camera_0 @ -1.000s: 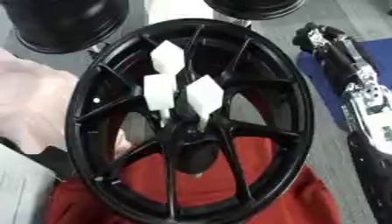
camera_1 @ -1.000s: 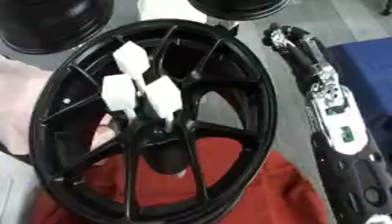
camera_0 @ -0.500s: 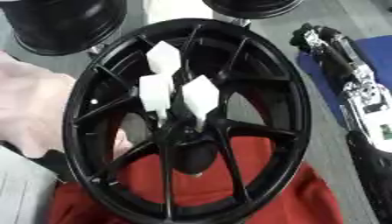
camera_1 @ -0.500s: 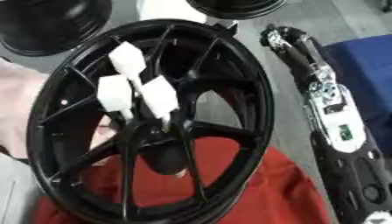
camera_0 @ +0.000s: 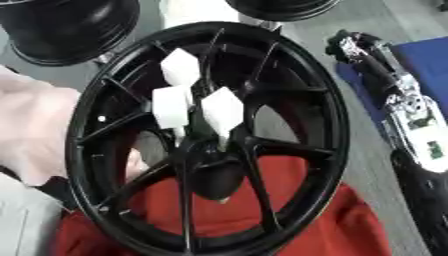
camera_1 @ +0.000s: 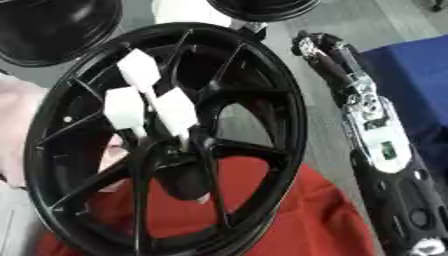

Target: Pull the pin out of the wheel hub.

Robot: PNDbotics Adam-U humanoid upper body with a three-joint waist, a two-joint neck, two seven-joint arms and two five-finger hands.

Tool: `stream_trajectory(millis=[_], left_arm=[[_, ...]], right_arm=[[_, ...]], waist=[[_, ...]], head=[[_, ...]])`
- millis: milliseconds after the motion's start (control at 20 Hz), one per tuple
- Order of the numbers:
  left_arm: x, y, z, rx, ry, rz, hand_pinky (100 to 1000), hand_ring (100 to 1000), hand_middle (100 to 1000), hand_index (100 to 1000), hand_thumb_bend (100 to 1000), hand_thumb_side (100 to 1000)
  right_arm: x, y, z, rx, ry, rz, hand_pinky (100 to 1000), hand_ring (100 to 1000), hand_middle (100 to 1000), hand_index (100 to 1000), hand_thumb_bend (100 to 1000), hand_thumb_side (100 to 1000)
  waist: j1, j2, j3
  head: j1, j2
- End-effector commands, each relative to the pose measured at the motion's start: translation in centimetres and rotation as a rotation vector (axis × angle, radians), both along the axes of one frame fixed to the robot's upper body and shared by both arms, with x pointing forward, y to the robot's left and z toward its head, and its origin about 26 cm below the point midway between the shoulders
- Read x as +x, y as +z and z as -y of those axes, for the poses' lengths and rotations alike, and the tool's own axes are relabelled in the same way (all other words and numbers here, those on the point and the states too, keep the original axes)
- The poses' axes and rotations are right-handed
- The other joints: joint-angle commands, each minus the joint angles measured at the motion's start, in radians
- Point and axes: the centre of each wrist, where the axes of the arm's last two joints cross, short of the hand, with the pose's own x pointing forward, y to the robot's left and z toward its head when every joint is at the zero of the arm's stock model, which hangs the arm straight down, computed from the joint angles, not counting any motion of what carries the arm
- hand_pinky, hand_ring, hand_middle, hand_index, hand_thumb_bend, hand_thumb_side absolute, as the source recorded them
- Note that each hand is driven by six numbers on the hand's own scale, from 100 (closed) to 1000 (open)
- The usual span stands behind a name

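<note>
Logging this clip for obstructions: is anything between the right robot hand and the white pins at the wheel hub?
Yes, the wheel's rim and spokes. The right robot hand lies beside the black wheel, outside its rim, across from the three white pins standing out of the hub.

Three white pins (camera_0: 188,95) stand in the black wheel hub (camera_0: 210,140).

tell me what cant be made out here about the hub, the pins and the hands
- Left hand: in neither view.
- Right hand: far end of the arm along the right side, dark and blurred; fingers unreadable.
- White pins: their lower ends vanish behind the black spokes at the wheel hub, so how they seat is hidden.
- Wheel: bottom rim cut by the lower edge.
</note>
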Motion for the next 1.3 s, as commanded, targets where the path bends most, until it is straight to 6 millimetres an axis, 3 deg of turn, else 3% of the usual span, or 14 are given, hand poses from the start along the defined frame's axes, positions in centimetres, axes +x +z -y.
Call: stream_trajectory(millis=[50, 350, 600, 1050, 1300], left_arm=[[0.8, 0.5, 0.8, 0.016, -0.008, -0.04, 739, 708, 701, 796, 529, 709], [1.6, 0.7, 3.1, 0.031, -0.055, -0.058, 737, 705, 703, 796, 522, 710], [0.8, 0.5, 4.7, 0.018, -0.087, -0.04, 736, 704, 708, 797, 531, 709], [-0.9, -0.8, 6.0, -0.076, -0.042, 0.0, 730, 688, 740, 801, 551, 691], [-2.2, -1.9, 5.6, -0.103, 0.009, 0.01, 723, 664, 737, 822, 571, 671]], right_arm=[[-0.2, 0.9, 0.5, -0.029, -0.007, 0.018, 934, 786, 610, 656, 100, 564], [-0.1, 0.7, 0.4, -0.029, 0.001, 0.011, 934, 786, 609, 656, 100, 567], [0.0, 0.7, 0.3, -0.029, 0.008, 0.01, 934, 786, 609, 656, 100, 568], [0.1, 0.8, 0.1, -0.036, 0.026, 0.005, 935, 786, 609, 656, 100, 572], [0.3, 0.9, -0.2, -0.038, 0.038, 0.005, 935, 787, 610, 657, 100, 573]], waist=[[0.009, -0.043, 0.002], [0.009, -0.042, 0.0], [0.01, -0.04, -0.005], [0.012, -0.032, -0.013], [0.014, -0.026, -0.02]], head=[[0.001, -0.012], [0.009, -0.011], [0.019, -0.016], [0.034, -0.01], [0.04, -0.012]])
